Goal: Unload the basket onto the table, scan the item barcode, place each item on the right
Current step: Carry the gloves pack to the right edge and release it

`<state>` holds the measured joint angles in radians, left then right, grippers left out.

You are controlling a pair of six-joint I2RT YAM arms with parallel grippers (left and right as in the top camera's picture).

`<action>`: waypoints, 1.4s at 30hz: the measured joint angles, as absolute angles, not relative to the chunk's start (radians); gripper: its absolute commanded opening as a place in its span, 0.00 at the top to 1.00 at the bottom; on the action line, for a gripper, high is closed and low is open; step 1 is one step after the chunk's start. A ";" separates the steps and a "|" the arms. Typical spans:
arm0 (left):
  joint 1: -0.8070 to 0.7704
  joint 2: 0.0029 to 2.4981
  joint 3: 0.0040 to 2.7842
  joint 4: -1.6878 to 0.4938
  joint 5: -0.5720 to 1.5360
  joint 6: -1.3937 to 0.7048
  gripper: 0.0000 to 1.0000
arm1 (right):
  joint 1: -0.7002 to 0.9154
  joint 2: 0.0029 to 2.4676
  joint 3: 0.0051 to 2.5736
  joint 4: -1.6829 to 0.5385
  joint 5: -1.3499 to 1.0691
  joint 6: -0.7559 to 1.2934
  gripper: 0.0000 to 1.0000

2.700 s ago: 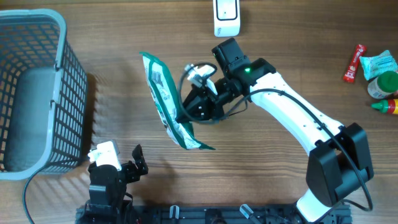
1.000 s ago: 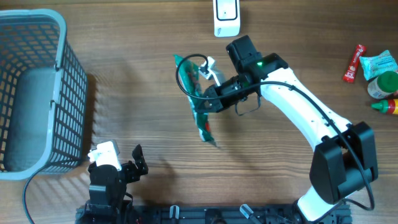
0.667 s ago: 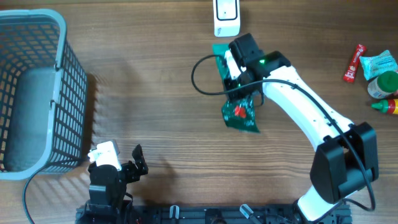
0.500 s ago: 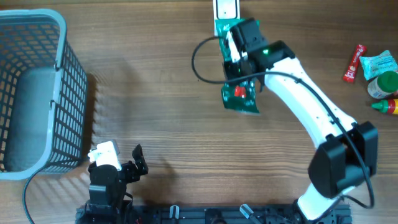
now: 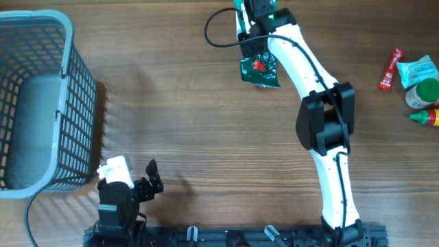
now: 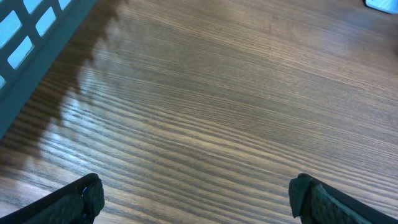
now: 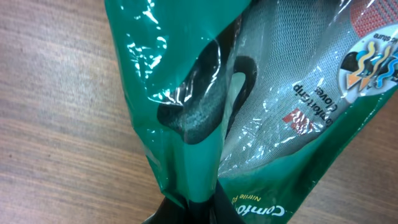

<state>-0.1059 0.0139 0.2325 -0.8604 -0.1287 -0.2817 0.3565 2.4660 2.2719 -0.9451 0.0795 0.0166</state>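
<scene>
Your right pincer [image 5: 248, 34] is pressed together on the green plastic packet [image 5: 260, 67]. In the wrist view its dark fingertips [image 7: 186, 214] bite a fold of the film, and the rest of the packet spreads out ahead of them. From overhead, a red mark shows on the packet's face. Your left pincer [image 5: 149, 180] is spread wide with nothing between its fingers [image 6: 87, 196], only the bare wood of the counter [image 6: 205, 106] beneath. The grey basket [image 5: 68, 75] stands ahead of it and to its left.

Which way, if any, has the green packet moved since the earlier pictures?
Yes. The green packet, in the right gripper, moved rightward, away from the basket, and toward the far edge of the table.
</scene>
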 measured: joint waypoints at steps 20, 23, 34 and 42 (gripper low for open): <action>-0.106 0.014 0.233 -0.860 -0.129 -0.282 0.00 | -0.286 2.458 2.214 -1.065 0.058 -0.020 0.49; -0.106 0.014 0.233 -0.860 -0.129 -0.282 0.00 | -0.352 2.457 2.214 -1.065 0.001 -0.015 0.33; -0.106 0.014 0.233 -0.860 -0.129 -0.282 0.00 | -0.339 1.963 2.269 -1.132 -0.212 0.166 0.00; -0.106 0.014 0.233 -0.860 -0.129 -0.282 0.00 | -0.208 1.467 2.297 -1.247 -0.286 0.205 0.00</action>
